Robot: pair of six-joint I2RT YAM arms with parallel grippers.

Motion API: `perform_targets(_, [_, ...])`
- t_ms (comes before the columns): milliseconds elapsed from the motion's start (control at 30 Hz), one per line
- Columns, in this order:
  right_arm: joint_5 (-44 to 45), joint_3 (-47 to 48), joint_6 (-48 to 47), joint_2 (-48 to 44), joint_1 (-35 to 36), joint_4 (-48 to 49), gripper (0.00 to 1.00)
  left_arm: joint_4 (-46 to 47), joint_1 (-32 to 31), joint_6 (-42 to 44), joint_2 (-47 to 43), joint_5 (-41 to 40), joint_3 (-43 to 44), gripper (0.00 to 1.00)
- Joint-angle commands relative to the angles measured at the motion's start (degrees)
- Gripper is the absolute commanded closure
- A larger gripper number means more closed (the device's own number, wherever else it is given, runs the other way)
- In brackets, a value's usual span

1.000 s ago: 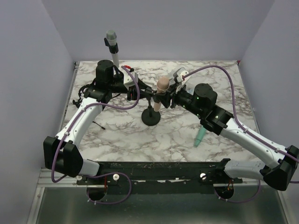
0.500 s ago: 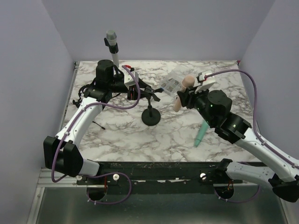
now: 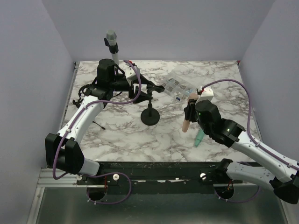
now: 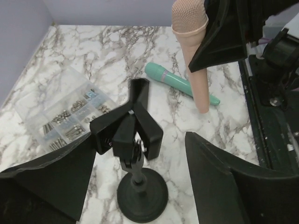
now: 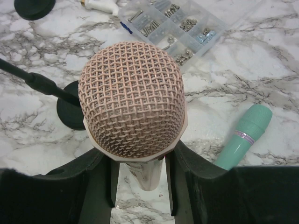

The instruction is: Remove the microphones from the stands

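From above, your right gripper was closed on the pink microphone, which hung nearly upright over the table, well apart from the stand. Your left gripper sat at the stand's top. A teal microphone lay just beside the held one, and a parts box lay behind it.

In the left wrist view, your fingers stood wide on either side of the clip, with gaps showing and nothing gripped. The clip was empty.

In the right wrist view, your fingers pinched the body just under the mesh head.

So the removal itself looked done. What seemed left was to set the microphone down and draw your left arm off the stand.
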Motion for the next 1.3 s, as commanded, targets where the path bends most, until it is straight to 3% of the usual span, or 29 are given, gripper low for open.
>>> perform_targets(0, [2.71,0.75,5.12,2.77,-0.11,-2.80,0.99,-0.20,-0.23,-2.80,0.46,-0.28,0.68,0.11])
perform_targets(67, [2.02,1.04,5.64,3.75,-0.41,-2.80,0.99,0.06,-0.22,-3.25,0.32,-0.13,0.55,0.02])
perform_targets(233, [-1.79,1.91,7.03,6.75,-4.08,-3.88,0.99,1.08,-0.24,-4.48,-0.87,-0.11,0.66,0.01])
perform_targets(367, [-14.03,1.61,7.29,10.04,-15.28,-4.47,0.99,2.43,-0.13,-6.35,-3.20,-0.96,-0.39,0.02])
perform_targets(467, [-23.78,1.52,6.72,12.74,-21.20,-3.40,0.99,0.53,-0.13,-7.43,-5.03,-7.26,-0.61,0.01])
perform_targets(567, [-26.81,2.33,7.68,16.19,-24.43,-3.52,0.99,-6.37,-0.17,-9.28,-5.92,-20.24,2.55,0.01])
perform_targets(667, [-29.59,2.22,8.53,20.28,-28.24,-3.70,0.99,-10.49,-0.23,-11.56,-8.17,-27.79,3.75,0.01])
perform_targets(833, [-34.88,1.55,9.70,26.66,-33.63,-2.71,0.99,-9.18,-0.22,-14.23,-15.64,-26.89,-0.30,0.01])
perform_targets(1067, [-31.79,1.24,10.74,31.55,-34.92,-0.98,0.98,-2.43,-0.26,-21.53,-23.80,-30.37,-8.46,0.02])
perform_targets(1267, [-28.46,-0.12,11.80,34.37,-34.98,1.77,0.96,2.28,-0.22,-22.00,-25.51,-28.92,-14.97,0.01])
